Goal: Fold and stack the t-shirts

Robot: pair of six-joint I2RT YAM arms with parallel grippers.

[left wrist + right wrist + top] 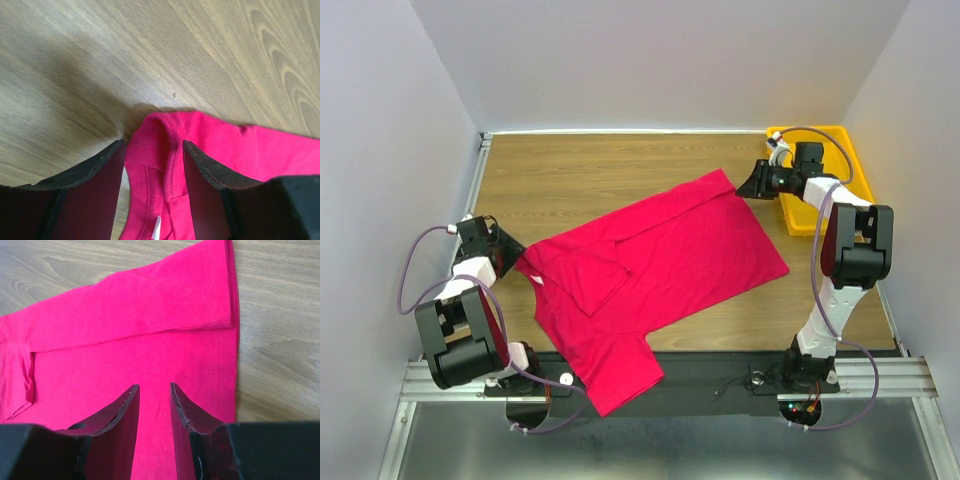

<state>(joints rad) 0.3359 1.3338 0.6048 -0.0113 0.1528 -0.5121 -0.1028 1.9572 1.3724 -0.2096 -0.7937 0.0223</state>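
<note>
The plain crimson-pink soft cloth t-shirt (660, 265) lies slantwise across the wooden table (580, 170). Its neck end points toward the left arm and its hem toward the far right, just short of the yellow plastic tray (850, 160). One sleeve laps over the near edge, and one side is already turned in over the body. The left gripper (152, 145) sits at the neck end with its fingers apart, a raised ridge of collar seam between them but no visible pinch. The right gripper (153, 386) hovers over the cloth near the hem corner, fingers only a little apart and nothing caught between them. The step in hand looks to be taking hold of both ends for the next fold. To do it well, each pincer should bite both layers close to the seam (a single layer would let the tucked side slide open). Both should close fully before any lift, then rise together so the fold line runs straight.
</note>
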